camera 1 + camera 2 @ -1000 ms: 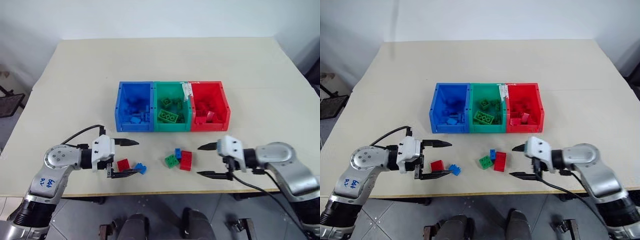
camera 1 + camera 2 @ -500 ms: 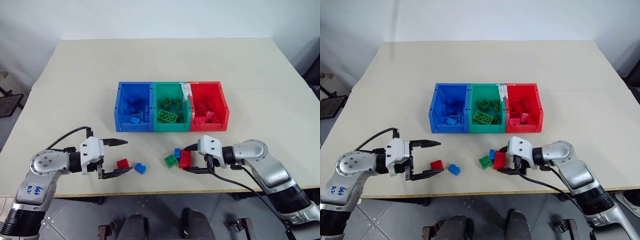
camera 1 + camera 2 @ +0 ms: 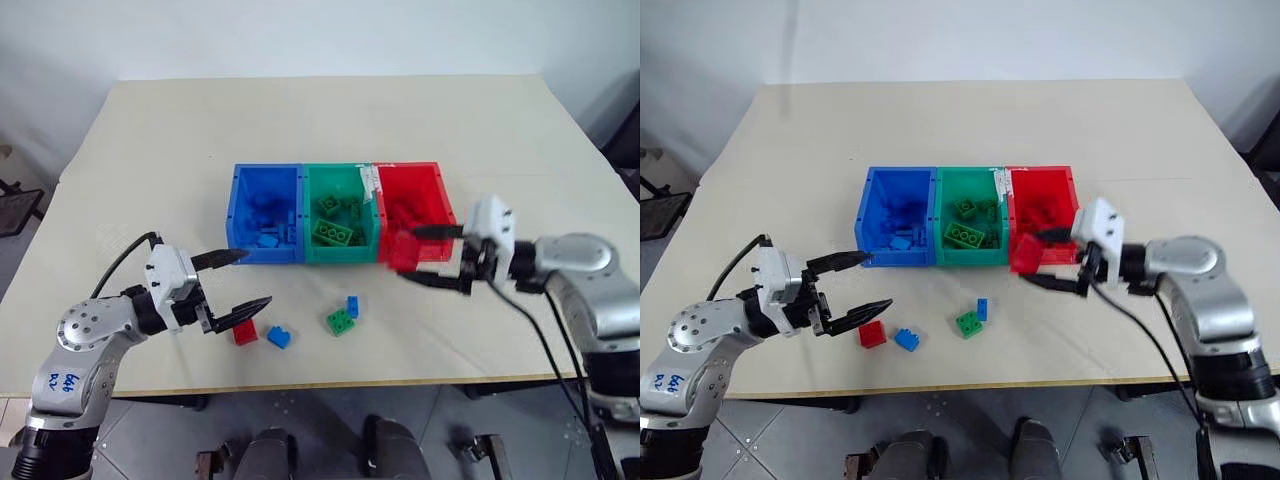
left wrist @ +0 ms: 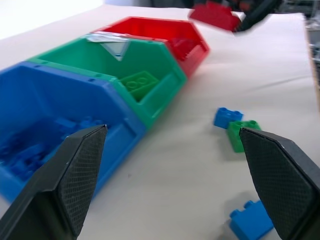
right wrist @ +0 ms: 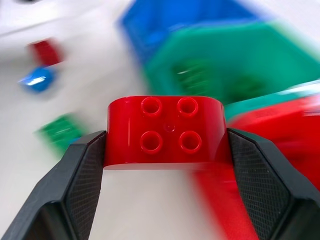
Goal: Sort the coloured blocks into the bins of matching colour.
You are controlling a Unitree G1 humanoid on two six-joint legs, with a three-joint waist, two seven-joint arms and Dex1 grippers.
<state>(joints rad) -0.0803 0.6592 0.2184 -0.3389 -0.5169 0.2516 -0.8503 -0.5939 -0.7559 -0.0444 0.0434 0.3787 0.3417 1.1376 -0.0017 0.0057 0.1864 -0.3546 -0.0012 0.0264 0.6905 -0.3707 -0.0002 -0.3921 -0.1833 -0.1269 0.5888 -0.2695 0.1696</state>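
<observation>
- Right now my right hand [image 3: 432, 258] grips a red block [image 5: 165, 132], just before the red bin [image 3: 445, 205].
- My left hand [image 3: 236, 283] hangs released, loose blocks [image 3: 343, 318] beside it on the worktop [image 3: 150, 150].

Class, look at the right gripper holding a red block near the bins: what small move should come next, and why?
Probably carry the red block, clamped in the right gripper, a little further over the red bin and release; it hangs by that bin's front wall, not yet inside.
</observation>
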